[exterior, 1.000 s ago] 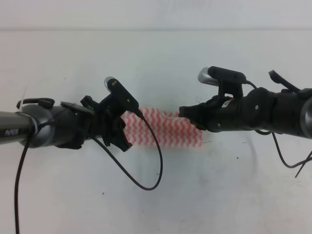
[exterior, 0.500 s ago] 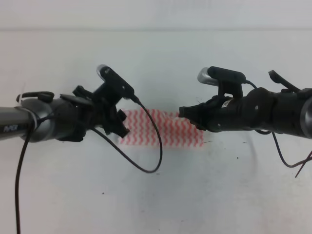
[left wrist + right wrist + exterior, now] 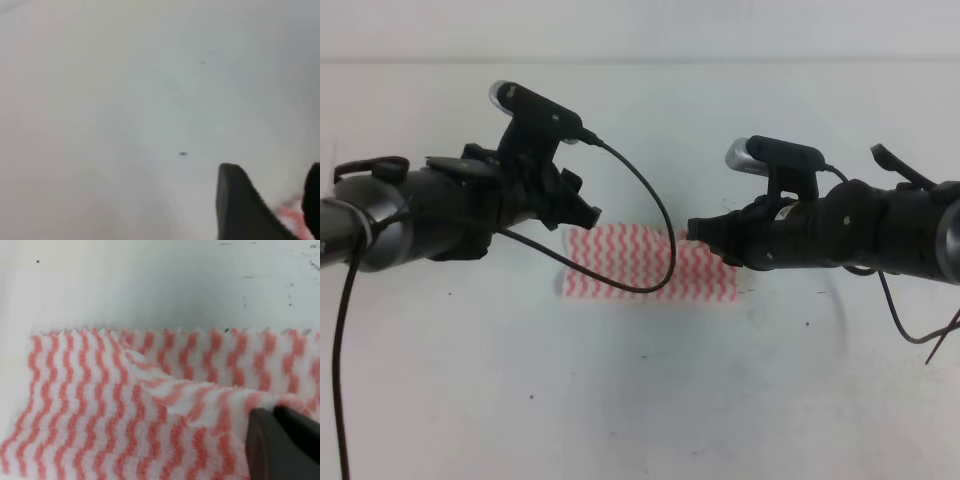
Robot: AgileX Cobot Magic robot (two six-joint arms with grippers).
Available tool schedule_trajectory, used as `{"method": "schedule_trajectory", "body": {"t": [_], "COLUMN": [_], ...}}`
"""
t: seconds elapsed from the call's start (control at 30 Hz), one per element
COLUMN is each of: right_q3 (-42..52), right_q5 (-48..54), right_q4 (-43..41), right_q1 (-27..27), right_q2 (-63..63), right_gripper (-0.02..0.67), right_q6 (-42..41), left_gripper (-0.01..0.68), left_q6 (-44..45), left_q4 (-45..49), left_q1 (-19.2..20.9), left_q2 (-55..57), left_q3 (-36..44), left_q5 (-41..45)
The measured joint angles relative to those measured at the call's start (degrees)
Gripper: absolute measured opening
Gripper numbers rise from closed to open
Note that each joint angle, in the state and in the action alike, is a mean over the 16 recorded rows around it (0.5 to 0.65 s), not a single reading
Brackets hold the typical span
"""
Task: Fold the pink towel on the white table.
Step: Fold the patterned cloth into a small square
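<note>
Two end effectors in play. Right end effector (image 3: 272, 440) sits low at the right end of the pink towel (image 3: 655, 264), fingers closed together with cloth bunched right against the tips in the right wrist view; looks clenched on a raised fold of the towel, though the actual pinch point is cut off at the frame edge. Left end effector (image 3: 575, 210) hangs off the towel's upper left corner, raised clear of it. In the left wrist view two dark fingers (image 3: 240, 205) stand apart with bare tabletop and a sliver of pink between them, nothing held: released.

Change over the last second: left end effector was over the towel's left end, covering it; it has since lifted and pulled back up and left, so the towel's left edge is now fully exposed. Right arm has not moved. Towel stays in the same spot, a compact striped rectangle near the middle of the white tabletop (image 3: 640, 400), layers doubled, wrinkle ridge near the right end.

Judgement: left arm has let go after laying its side over, so one fold is likely just finished. Remaining: right side release or one more fold across. Risk: the right pinch could drag the top layer when it withdraws.
</note>
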Motion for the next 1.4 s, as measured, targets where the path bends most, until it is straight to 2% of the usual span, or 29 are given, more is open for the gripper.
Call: {"method": "schedule_trajectory", "body": {"t": [0.27, 0.37, 0.63, 1.4], "right_q3": [-0.01, -0.01, -0.01, 0.01], "right_q5": [-0.23, -0.25, -0.17, -0.56], "right_q4": [-0.06, -0.08, -0.11, -0.04], "right_q1": [-0.01, -0.02, -0.03, 0.0], "right_q2": [-0.04, -0.07, -0.1, 0.01], "right_gripper": [-0.016, -0.016, -0.016, -0.016], "right_q6": [-0.01, -0.02, -0.02, 0.31], "left_gripper": [0.098, 0.068, 0.042, 0.039], "left_q6": [-2.08, -2.12, -2.23, -1.99], "left_q4": [-2.23, -2.47, -2.56, -2.09], "left_q1": [0.01, 0.0, 0.01, 0.01], "left_q2": [1.69, 2.56, 4.66, 6.19], "left_q3": [1.26, 1.95, 3.53, 3.65], "left_q5": [6.01, 7.18, 8.04, 8.17]}}
